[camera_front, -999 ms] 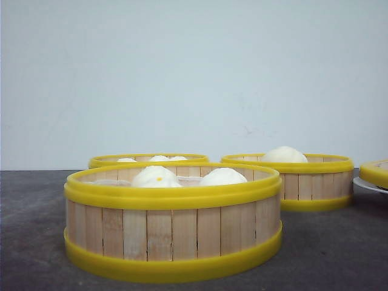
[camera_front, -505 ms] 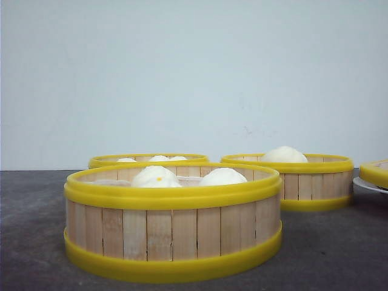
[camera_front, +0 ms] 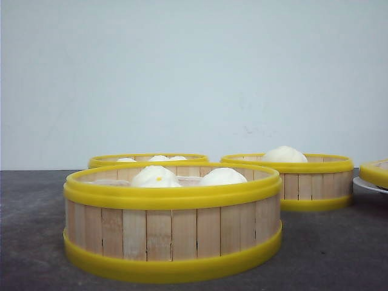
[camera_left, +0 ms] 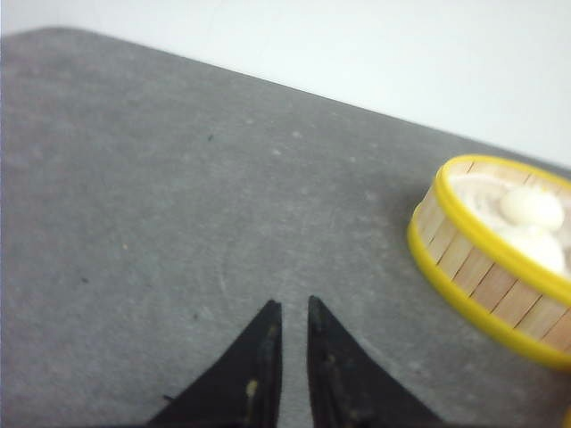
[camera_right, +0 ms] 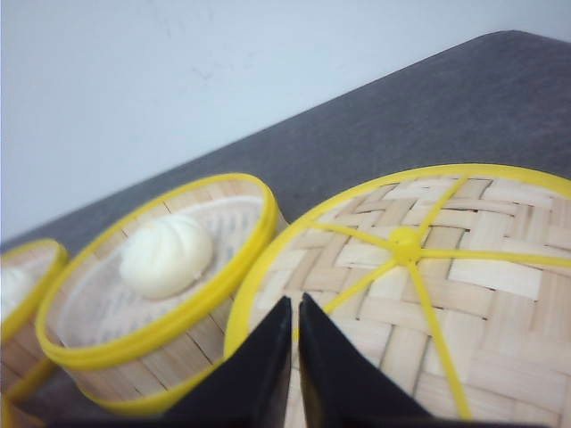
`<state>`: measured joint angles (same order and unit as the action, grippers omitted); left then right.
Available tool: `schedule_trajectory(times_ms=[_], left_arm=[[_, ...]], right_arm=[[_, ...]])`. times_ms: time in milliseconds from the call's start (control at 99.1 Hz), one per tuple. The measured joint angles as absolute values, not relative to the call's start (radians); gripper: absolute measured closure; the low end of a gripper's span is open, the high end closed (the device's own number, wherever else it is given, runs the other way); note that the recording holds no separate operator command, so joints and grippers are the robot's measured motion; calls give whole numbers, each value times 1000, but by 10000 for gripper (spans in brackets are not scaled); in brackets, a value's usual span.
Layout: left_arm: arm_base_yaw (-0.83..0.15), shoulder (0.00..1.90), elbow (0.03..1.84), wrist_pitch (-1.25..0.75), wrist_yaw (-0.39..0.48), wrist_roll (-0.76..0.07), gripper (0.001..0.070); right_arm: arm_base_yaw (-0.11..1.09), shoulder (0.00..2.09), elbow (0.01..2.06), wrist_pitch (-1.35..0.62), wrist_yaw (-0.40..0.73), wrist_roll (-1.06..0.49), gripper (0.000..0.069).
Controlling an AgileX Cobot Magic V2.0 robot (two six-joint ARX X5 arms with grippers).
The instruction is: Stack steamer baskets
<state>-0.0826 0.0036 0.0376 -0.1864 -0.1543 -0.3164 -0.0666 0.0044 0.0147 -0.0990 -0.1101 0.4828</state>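
The left gripper hangs over bare grey table, its two black jaws drawn nearly together with only a thin slit between them and nothing held. Off to one side of it on the table sits a steamer basket with white buns inside.

The right gripper is the same, jaws almost touching and empty, poised above the edge of a woven lid with yellow spokes and a yellow rim. Just beside that lid stands a basket holding one white bun.

From the front, three steamer baskets rest separately on the table, none stacked. The nearest basket sits in the middle foreground with buns showing above its rim. Behind it to the left is a second basket, mostly hidden. The single-bun basket stands behind to the right, apart from the near one. At the far right edge, the lid sits on a white plate.
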Motion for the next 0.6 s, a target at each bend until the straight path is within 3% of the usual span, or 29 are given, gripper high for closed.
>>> schedule_trajectory(times_ms=[262, 595], left_arm=[[-83, 33, 84, -216, -155, -407, 685], [-83, 364, 467, -224, -155, -420, 685]], right_arm=[[-67, 36, 61, -108, -98, 614, 682], [-67, 365, 461, -144, -67, 542, 682]])
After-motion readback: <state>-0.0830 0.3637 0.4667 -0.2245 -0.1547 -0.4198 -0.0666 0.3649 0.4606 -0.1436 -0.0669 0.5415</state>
